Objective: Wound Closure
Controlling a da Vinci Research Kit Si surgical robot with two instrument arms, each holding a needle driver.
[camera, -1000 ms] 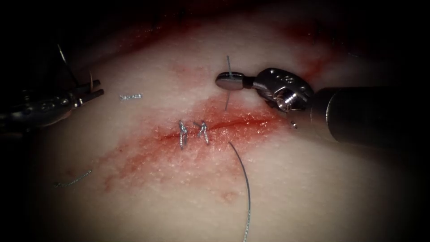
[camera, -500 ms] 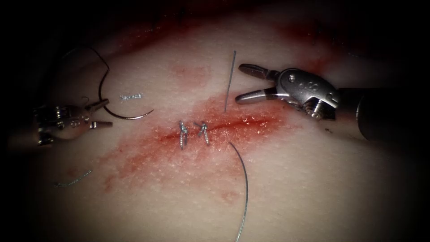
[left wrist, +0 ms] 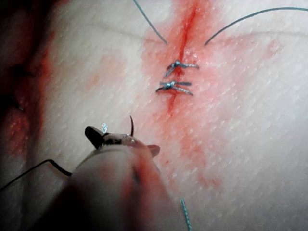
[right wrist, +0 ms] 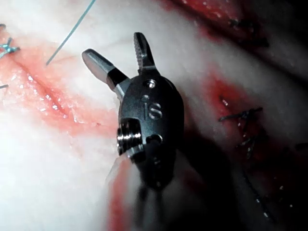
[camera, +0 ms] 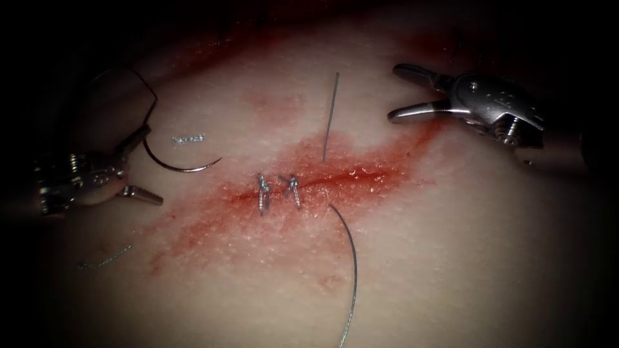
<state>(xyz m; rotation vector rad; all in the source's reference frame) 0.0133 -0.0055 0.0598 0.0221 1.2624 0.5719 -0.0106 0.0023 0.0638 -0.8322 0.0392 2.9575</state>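
Note:
My left tool stands open at the left of the tissue and holds nothing. The curved needle lies flat on the surface just beside its upper jaw, left of the cut, not in the tissue. Its tip pokes up by my left tool. Thread loops up from the needle's tail. My right tool is open and holds nothing, up and right of the cut; it shows open again close up. A thread end stands up from the cut.
Two knotted stitches cross the cut's left part, amid red fluid. A second thread strand runs from the cut down toward the front edge. Cut ends of thread lie at the left.
Both tools opened. The right tool let go of the standing thread end and drew back up and to the right. The left tool released the needle, which now rests on the tissue.

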